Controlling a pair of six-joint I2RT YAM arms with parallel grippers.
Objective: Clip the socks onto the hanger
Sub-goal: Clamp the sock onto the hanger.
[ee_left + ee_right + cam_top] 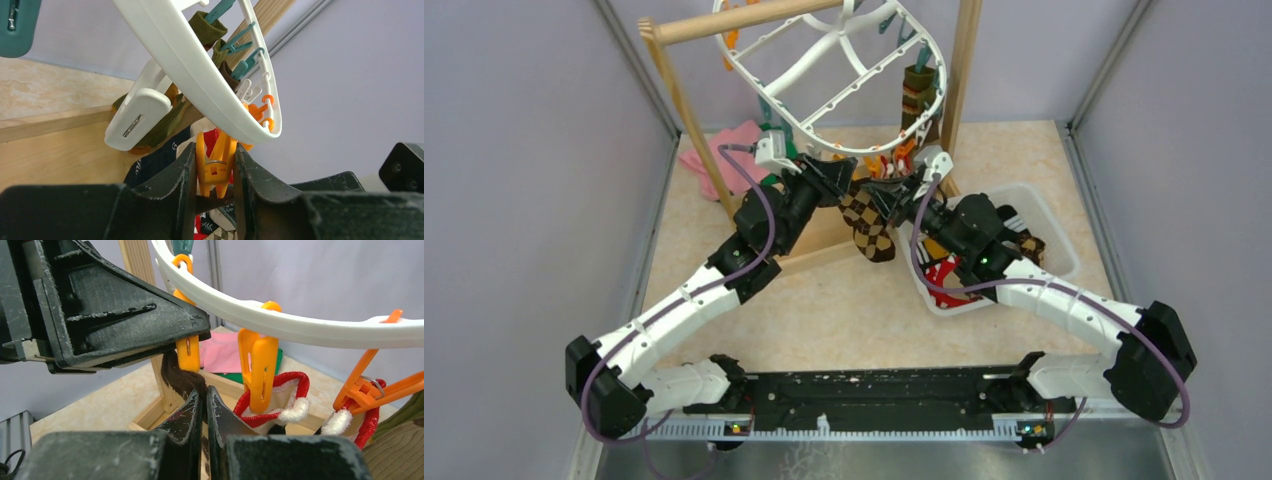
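The white oval hanger (828, 44) hangs from the wooden pole. My left gripper (842, 186) is shut on an orange clip (216, 167) under the hanger's rim (190, 65), squeezing it from both sides. My right gripper (892, 192) is shut on the dark cuff (181, 374) of the brown argyle sock (870, 222) and holds it up right under that clip (188, 353). The sock's foot hangs below both grippers. A red-and-white sock (274, 401) hangs from the neighbouring orange clip (259, 371). A brown-green striped sock (916, 95) hangs on the far side.
The wooden rack's post (964, 60) and base bar (824, 255) stand close to both arms. A white basket (1052, 218) with more socks sits at the right under the right arm. Pink and green cloths (724, 150) lie at the back left.
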